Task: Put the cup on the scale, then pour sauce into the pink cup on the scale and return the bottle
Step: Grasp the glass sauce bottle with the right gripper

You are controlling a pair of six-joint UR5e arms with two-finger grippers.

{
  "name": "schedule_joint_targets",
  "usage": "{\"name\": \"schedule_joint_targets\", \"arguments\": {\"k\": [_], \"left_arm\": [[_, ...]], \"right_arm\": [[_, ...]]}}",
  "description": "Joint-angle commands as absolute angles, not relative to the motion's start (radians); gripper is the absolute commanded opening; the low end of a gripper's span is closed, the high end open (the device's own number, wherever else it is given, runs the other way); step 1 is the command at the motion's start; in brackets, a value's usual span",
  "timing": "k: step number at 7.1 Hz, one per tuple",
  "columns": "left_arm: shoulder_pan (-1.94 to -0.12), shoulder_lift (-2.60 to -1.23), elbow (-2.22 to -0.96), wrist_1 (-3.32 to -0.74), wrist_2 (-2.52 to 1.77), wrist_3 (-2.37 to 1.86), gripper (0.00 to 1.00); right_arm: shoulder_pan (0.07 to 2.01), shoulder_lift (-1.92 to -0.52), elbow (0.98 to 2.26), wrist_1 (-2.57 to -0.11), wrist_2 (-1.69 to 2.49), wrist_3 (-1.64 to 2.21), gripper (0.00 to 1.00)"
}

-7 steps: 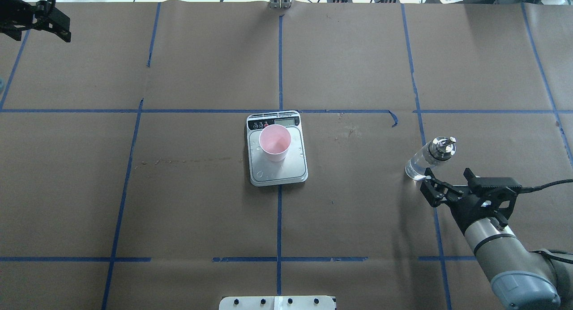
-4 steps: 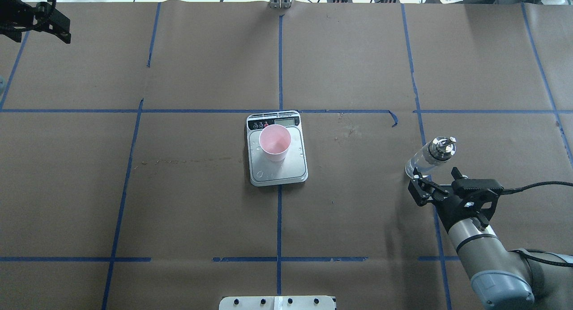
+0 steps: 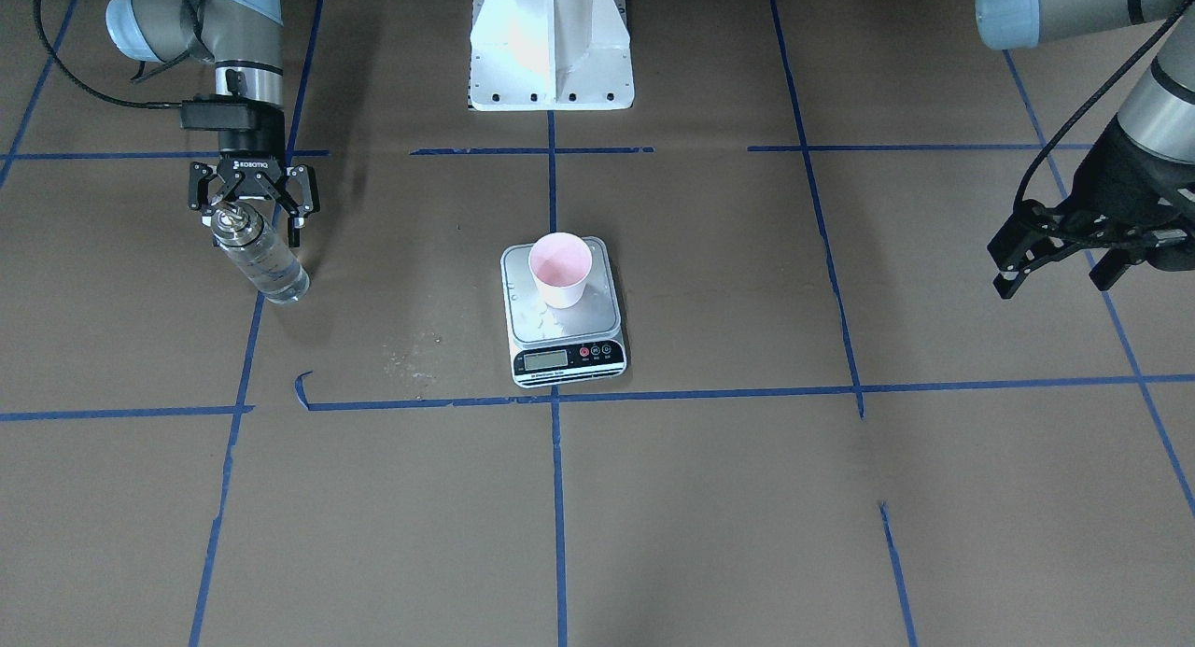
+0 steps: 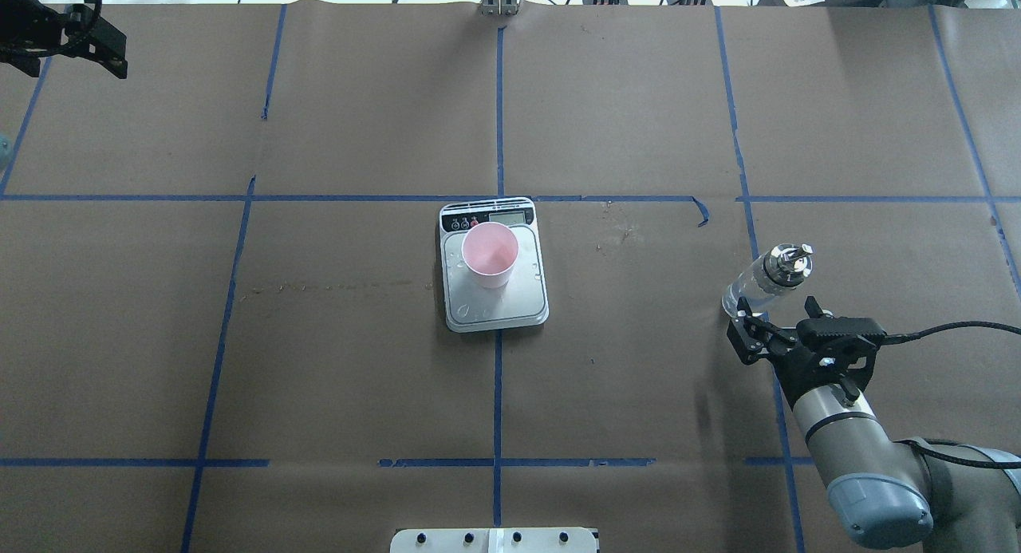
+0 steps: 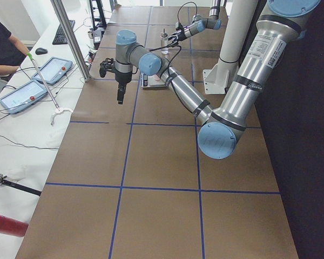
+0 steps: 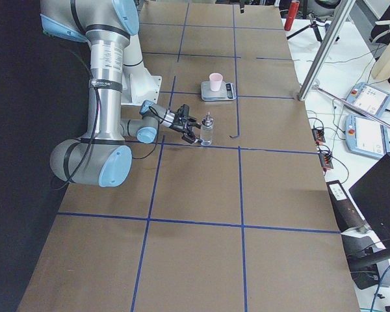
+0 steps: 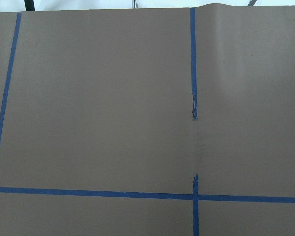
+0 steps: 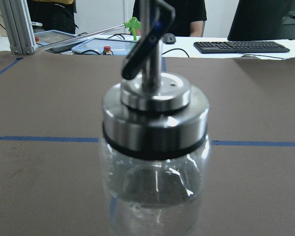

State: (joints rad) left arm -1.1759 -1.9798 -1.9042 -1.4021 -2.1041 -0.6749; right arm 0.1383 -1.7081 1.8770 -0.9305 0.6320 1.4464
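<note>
Silver-capped bottle (image 4: 762,282) stands upright at 12 o'clock from your right gripper (image 4: 775,304), jaws wide, empty.

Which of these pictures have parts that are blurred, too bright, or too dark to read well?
Right wrist view: the bottle fills the frame, its spout blurred, with highlights on its silver cap. Front-facing view: the white robot base is washed out. Overhead view: the strip beyond the far edge of the table is blown white. Exterior right view: the left side is nearly black.
</note>
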Motion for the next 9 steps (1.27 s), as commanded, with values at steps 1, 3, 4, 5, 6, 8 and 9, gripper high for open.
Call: {"name": "schedule_joint_targets", "arguments": {"k": [1,3,4,5,6,8,9], "left_arm": [[-1.175,-1.982,-1.902,-1.402,-2.105,-0.68,1.0],[-1.177,-1.979,-1.902,-1.402,-2.105,-0.681,1.0],[-1.177,-1.979,-1.902,-1.402,-2.105,-0.681,1.0],[-1.177,-1.982,-1.902,-1.402,-2.105,-0.683,1.0],[-1.177,-1.982,-1.904,-1.401,-2.105,-0.684,1.0],[-1.177,-1.982,-1.914,-1.401,-2.117,-0.687,1.0],[-1.177,-1.979,-1.908,-1.401,-2.132,-0.686,1.0]], "right_arm": [[0.156,-1.674,1.85,-0.93,0.632,1.44,1.0],[0.161,-1.655,1.848,-0.931,0.632,1.44,1.0],[0.172,-1.654,1.848,-0.931,0.634,1.44,1.0],[0.185,-1.649,1.836,-0.933,0.634,1.437,1.0],[0.196,-1.631,1.813,-0.931,0.635,1.439,1.0],[0.207,-1.589,1.781,-0.93,0.638,1.437,1.0],[0.215,-1.591,1.781,-0.93,0.638,1.436,0.76]]}}
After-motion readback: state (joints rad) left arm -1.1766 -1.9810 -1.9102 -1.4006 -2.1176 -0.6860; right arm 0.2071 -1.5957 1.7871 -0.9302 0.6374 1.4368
